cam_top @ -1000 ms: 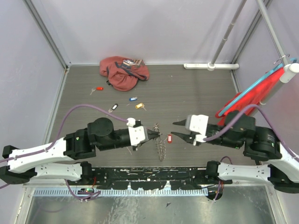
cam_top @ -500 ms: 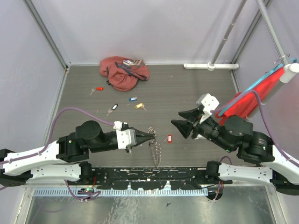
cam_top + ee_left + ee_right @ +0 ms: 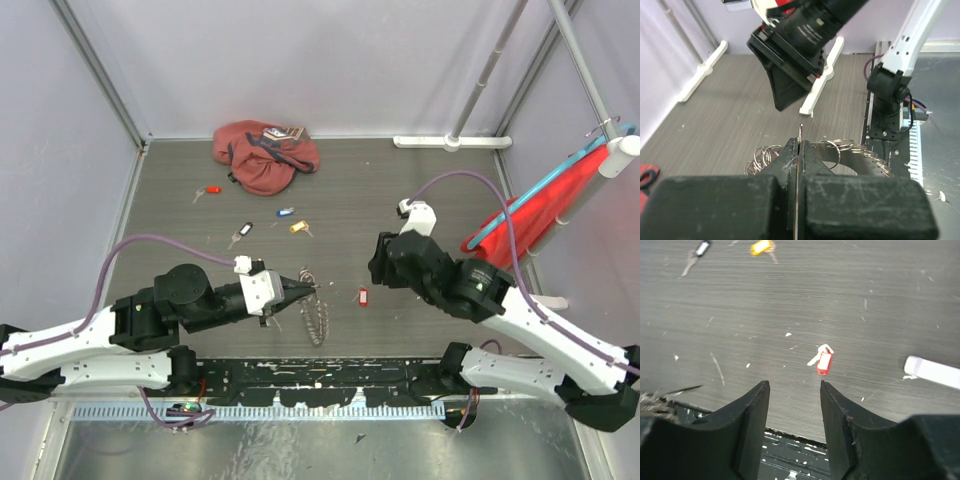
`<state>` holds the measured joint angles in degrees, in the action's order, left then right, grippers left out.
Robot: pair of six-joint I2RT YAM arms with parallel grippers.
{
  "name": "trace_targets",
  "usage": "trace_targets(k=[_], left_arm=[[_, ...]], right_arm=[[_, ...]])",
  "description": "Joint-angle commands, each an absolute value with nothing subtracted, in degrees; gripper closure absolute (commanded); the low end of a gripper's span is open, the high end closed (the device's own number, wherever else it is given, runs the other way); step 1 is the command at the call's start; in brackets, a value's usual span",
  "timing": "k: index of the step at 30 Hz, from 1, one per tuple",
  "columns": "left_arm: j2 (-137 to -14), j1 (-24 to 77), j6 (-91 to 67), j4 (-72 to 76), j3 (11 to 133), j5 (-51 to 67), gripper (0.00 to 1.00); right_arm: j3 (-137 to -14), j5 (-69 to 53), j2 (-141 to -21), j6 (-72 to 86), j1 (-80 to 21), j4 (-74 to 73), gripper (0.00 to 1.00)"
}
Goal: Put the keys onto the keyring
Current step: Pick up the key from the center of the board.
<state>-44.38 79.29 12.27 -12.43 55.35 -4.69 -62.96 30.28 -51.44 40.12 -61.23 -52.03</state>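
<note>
Bag [image 3: 265, 155] lies far back; my left gripper [image 3: 300, 287] pinches the keyring [image 3: 316, 320], right gripper [image 3: 793, 387] spread above red key [image 3: 824, 362].

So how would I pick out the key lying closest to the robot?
Look at the grey table, at the middle of its near edge. Just right of the keyring of silver rings lies a key with a red head, flat and alone. The other coloured keys, a second red key among them, lie farther back toward the pink cloth bag.
</note>
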Motion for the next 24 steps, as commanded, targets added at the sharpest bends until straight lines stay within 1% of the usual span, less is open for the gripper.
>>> trace_targets(k=[1,4,9,13,15,22,24], left_arm=[[-44.19,79.33,9.96,-15.14,56.28,-9.31,1.00],[-44.22,79.36,9.40,-15.76,55.96,-10.11,1.00],[-44.10,79.28,9.05,-15.83,55.37,-11.81,1.00],[-43.82,79.24,9.27,-16.57,55.45,-12.79,1.00],[-43.53,79.02,9.40,-17.27,55.69,-13.00,1.00],[-42.55,78.83,8.96,-19.32,56.28,-12.84,1.00],[-42.73,78.79,8.72,-19.34,56.25,-12.98,1.00]], right_arm=[[-61.43,14.60,-55.55,39.14,-48.58,-48.84,0.48],[-61.46,9.66,-62.00,34.86,-44.91,-48.02,0.47],[-63.45,10.54,-73.68,28.52,-44.63,-46.93,0.46],[-64.84,13.60,-81.08,23.65,-44.59,-47.09,0.46],[-65.75,12.99,-84.33,20.94,-44.60,-46.98,0.46],[-69.36,12.97,-91.61,14.73,-44.62,-47.90,0.46],[-69.43,10.81,-92.48,12.95,-44.67,-47.91,0.46]])
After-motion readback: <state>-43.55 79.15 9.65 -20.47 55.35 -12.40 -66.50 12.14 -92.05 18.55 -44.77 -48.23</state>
